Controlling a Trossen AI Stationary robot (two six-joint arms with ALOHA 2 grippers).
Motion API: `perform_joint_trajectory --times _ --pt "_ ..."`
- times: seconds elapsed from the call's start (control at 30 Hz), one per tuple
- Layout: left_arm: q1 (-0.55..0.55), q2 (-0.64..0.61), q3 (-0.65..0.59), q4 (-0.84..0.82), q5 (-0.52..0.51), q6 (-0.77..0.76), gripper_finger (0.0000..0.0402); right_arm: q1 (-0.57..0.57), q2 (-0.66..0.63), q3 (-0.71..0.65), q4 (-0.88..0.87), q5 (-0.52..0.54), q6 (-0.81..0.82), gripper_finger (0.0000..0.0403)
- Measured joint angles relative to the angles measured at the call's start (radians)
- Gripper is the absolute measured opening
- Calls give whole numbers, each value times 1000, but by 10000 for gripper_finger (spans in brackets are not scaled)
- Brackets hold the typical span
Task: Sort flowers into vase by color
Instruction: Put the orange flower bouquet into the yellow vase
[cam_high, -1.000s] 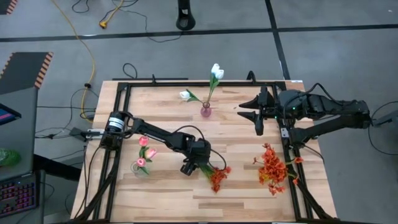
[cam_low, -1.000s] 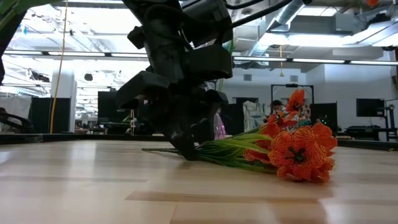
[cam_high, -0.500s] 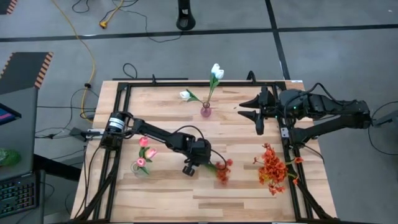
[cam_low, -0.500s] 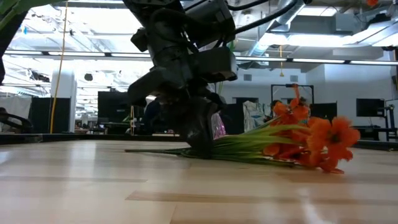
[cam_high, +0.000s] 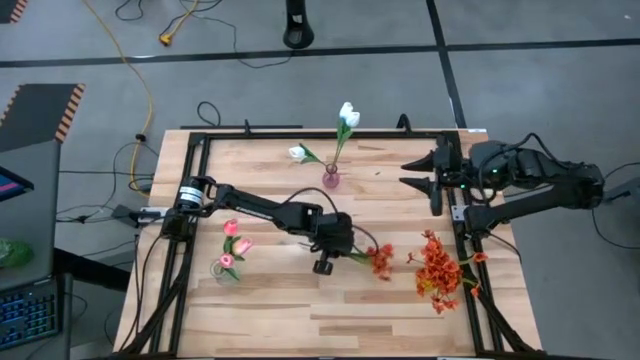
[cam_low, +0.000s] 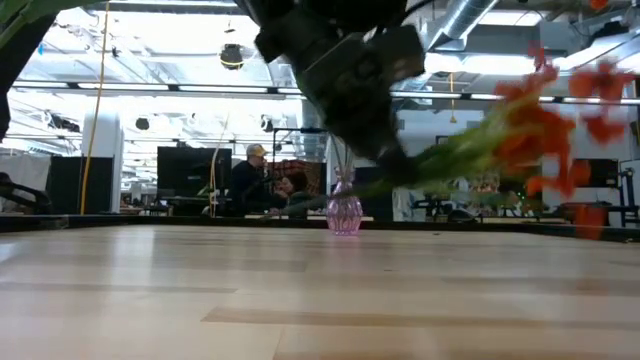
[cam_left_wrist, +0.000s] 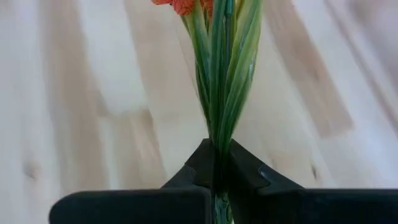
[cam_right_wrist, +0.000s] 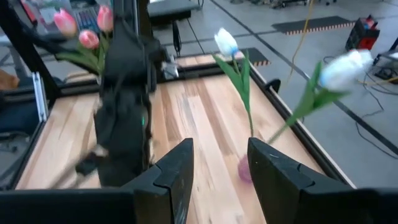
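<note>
Gripping a bunch of red-orange blooms (cam_high: 381, 260) by its green stems, the left gripper (cam_high: 340, 247) sits near the middle of the table (cam_high: 270, 310), pinched tight around the bundle, and the left wrist view shows the stems squeezed between its dark fingers (cam_left_wrist: 193, 171) with the blooms pointing away. The grab is low on the stems, well back from the flower heads, which looks like a sensible choice: it leaves the blooms free and the cut ends ready to go down into a vase neck. From the low view the bunch is off the wood, slanting up to the side.

Over by the right edge stands a second bunch of red-orange flowers (cam_high: 437, 272), upright above the table. The pink tulips (cam_high: 232, 245) stand in their vase at the left side, and the white tulips (cam_high: 345, 120) lean out of the pink glass vase (cam_high: 331, 179) at the far side, so colour groups are forming. No vase for the orange ones is clearly visible.

The right gripper (cam_high: 432, 178) waits at the far right, fingers apart and holding nothing.
</note>
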Motion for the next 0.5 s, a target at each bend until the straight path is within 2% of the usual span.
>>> perform_joint_trajectory --times 0.4,0.5 --pt "48 -3 179 -7 -2 -21 2 0 -97 0 -124 0 0 177" --pt "61 -4 224 -24 -28 -23 2 0 -112 0 -148 0 1 177"
